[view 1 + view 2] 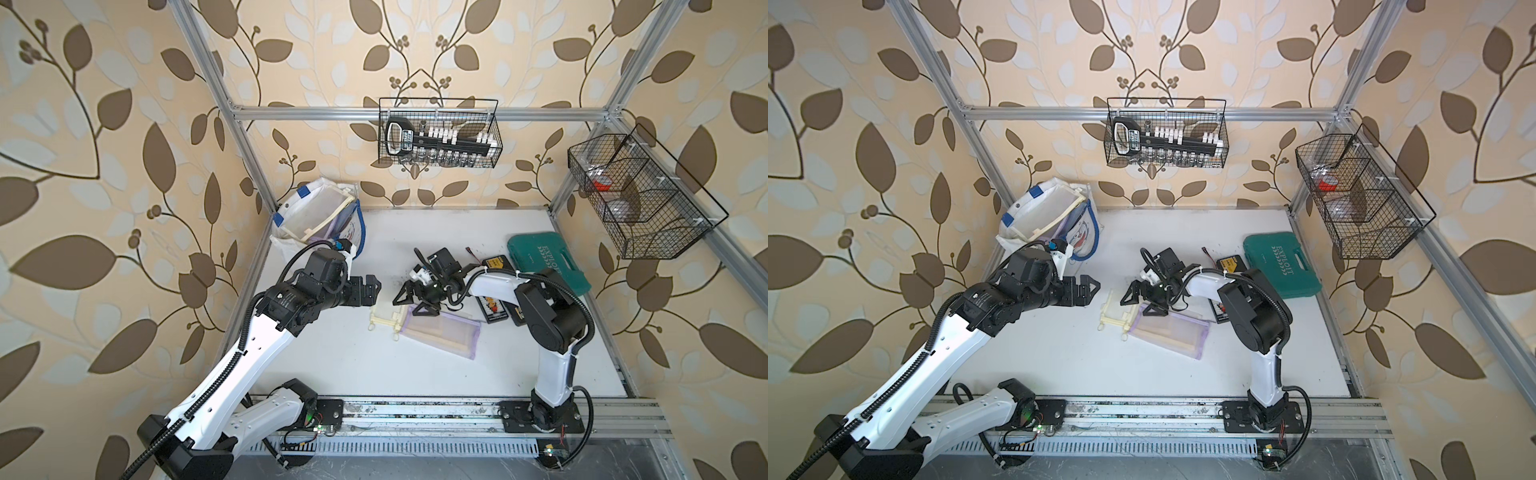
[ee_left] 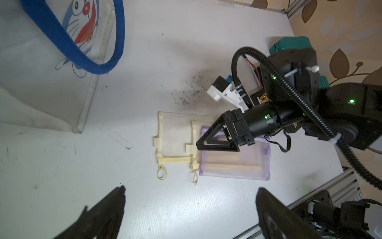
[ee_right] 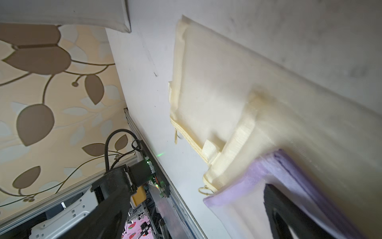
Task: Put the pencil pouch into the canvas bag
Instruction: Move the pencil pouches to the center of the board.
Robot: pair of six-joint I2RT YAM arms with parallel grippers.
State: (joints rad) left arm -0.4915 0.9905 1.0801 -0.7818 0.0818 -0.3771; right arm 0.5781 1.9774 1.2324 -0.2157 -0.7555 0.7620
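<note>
A: What is seen nearest on the desk (image 1: pixel 332 365)?
B: The rail (image 1: pixel 415 409) on which both arms are mounted is seen along the front edge. Bare white surface is seen behind it.

A: How is the left hand (image 1: pixel 374 291) held?
B: It is held above the desk, just left of the pouches. Its fingers are spread apart and nothing is gripped.

A: And the right hand (image 1: pixel 412 305)?
B: Its fingers are spread wide as well. It is lowered over the pouches, with one finger placed over an end of the purple pencil pouch (image 1: pixel 444 334). Whether the mesh is touched cannot be told.

A: Where are the pouches found?
B: Two cream pencil pouches (image 1: pixel 384 318) are laid flat mid-desk, overlapping. One of them is overlapped by the purple one on its right.

A: And the canvas bag (image 1: pixel 286 212)?
B: It is stood in the far left corner, well apart from them. Its mouth is open, and a cream-edged mesh pouch (image 1: pixel 320 208) is seen standing in it.

A: What is seen beyond?
B: A teal tool case (image 1: pixel 548 262) is laid at the far right. Wire baskets (image 1: pixel 440 133) are hung on the frame.
</note>
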